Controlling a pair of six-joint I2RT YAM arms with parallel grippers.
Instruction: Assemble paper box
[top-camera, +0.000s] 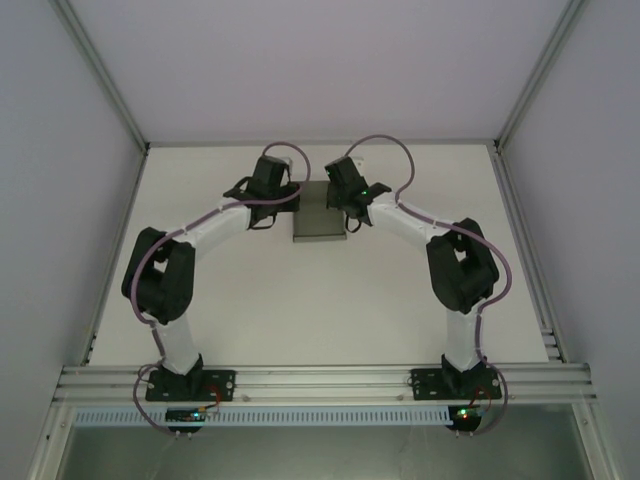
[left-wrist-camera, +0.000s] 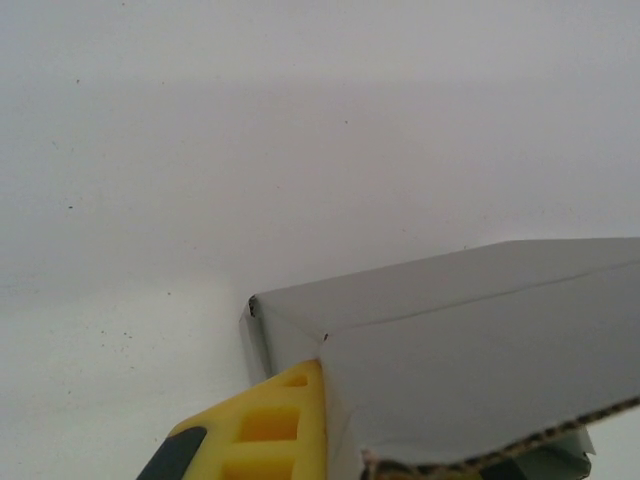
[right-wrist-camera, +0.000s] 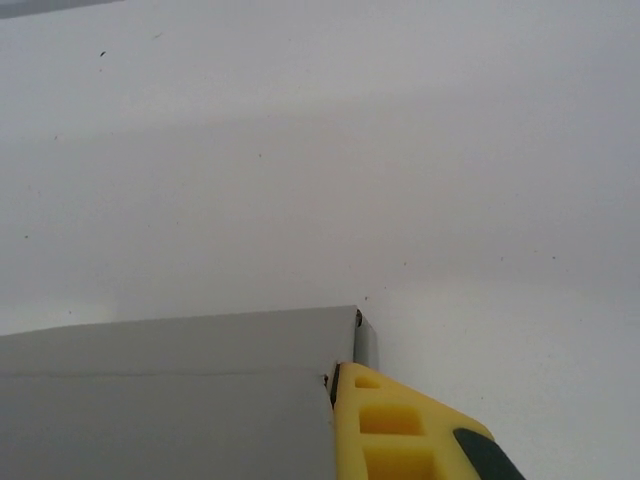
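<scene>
Grey thin-cardboard paper box (top-camera: 318, 215) sits between left end effector (top-camera: 288, 198) and right end effector (top-camera: 350, 205). Both are clenched, with yellow fingers (left-wrist-camera: 270, 425) against its corners; can't tell if the cardboard is pinched. It lies far-centre on the white tabletop (top-camera: 320, 310), inside white enclosure walls (top-camera: 60, 200).

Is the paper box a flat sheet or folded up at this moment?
Folded up. In both wrist views the paper box has grey walls standing off the table and meeting at a creased corner.
</scene>
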